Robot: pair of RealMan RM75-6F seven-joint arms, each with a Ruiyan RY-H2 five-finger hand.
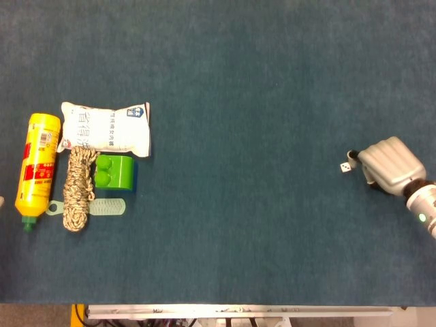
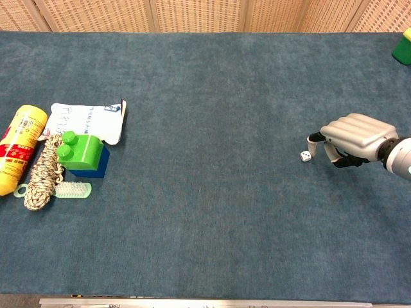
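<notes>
Right hand (image 1: 388, 162) low over the blue worktop (image 1: 245, 82), fingers curled under and clenched on nothing, one fingertip (image 2: 314, 137) just beside the small white die (image 1: 345, 167), contact too fine to tell. Die flat on the worktop, just left of that hand in both views (image 2: 306, 156).

Well apart from the die, far to its left, a cluster lying close together: yellow bottle (image 1: 37, 167) outermost, then a coil of speckled rope (image 1: 79, 187), with a white printed pouch (image 1: 105, 128) above the rope, a green block (image 1: 114, 171) on the die's side of the rope, and a pale green brush (image 1: 102, 206) below the block.

Left hand only a pale sliver at the frame edge beside the bottle (image 1: 2, 202); state impossible to tell.
</notes>
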